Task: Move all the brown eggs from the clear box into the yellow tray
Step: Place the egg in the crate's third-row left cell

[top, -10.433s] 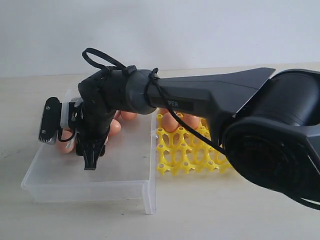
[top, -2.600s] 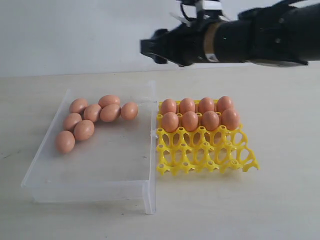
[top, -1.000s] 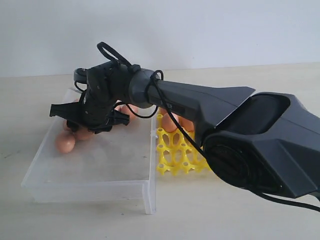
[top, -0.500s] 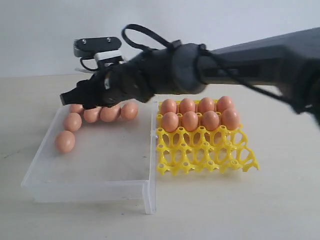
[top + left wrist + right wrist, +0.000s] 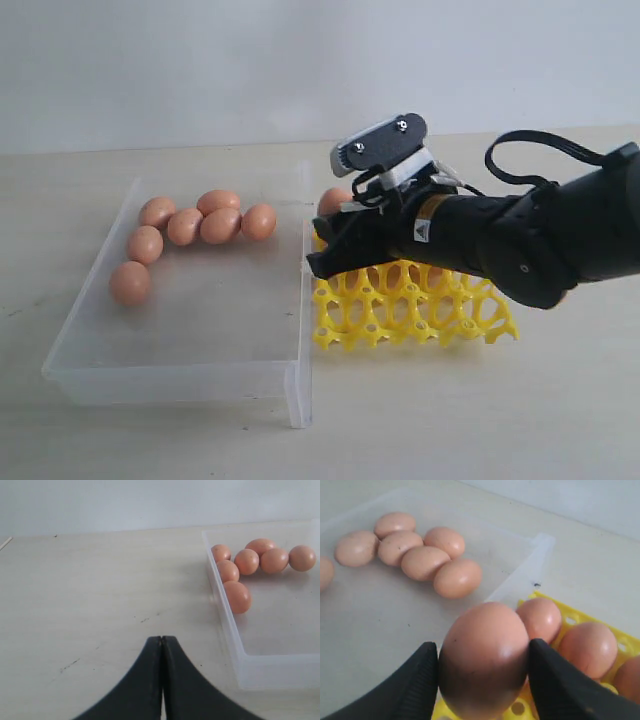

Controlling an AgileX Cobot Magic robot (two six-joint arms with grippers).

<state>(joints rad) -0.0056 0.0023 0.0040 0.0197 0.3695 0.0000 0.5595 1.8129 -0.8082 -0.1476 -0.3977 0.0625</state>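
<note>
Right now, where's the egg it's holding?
Right wrist view: the brown egg sits in the right gripper, above the yellow tray's edge nearest the clear box.

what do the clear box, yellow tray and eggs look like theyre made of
Clear box: transparent, glossy rigid plastic, it seems; the table shows through its walls.
Yellow tray: bright moulded plastic by its look, uniform colour, openwork cups.
Brown eggs: smooth, faintly shiny shells; real or imitation cannot be told.
</note>
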